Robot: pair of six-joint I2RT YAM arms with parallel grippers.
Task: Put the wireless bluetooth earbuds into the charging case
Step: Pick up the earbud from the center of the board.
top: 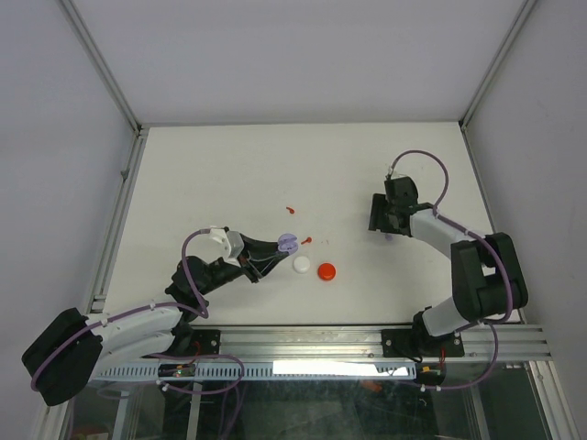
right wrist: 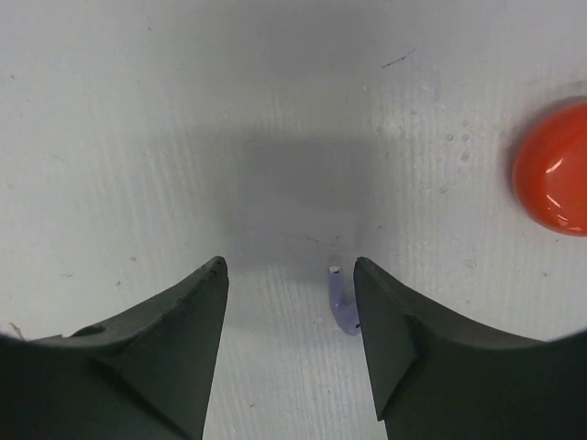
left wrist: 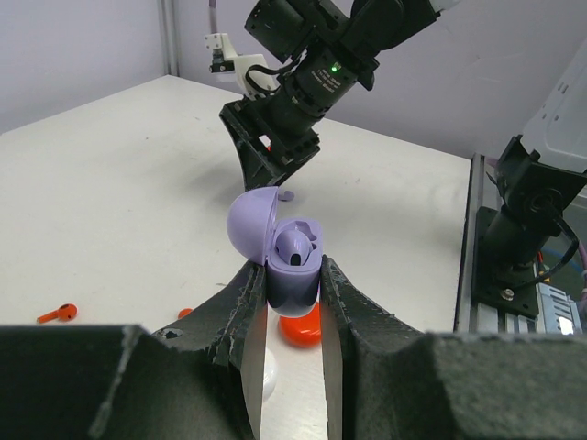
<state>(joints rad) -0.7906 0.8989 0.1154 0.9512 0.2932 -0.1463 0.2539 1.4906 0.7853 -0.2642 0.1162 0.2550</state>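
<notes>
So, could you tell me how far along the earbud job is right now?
Done: the purple case is open with one purple bud seated inside. In hand: the left gripper clamps the case while the right gripper hangs open over the second purple bud, not gripping it. Left: pick that bud and seat it; red buds also lie loose.

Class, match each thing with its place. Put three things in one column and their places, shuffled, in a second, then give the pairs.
1 purple case
2 purple earbud
3 red earbud

A lying on the table, outside both pincers
B between the fingers of the open right pincer
C clamped in the left pincer, lid open

Pairs: 1-C, 2-B, 3-A
</notes>
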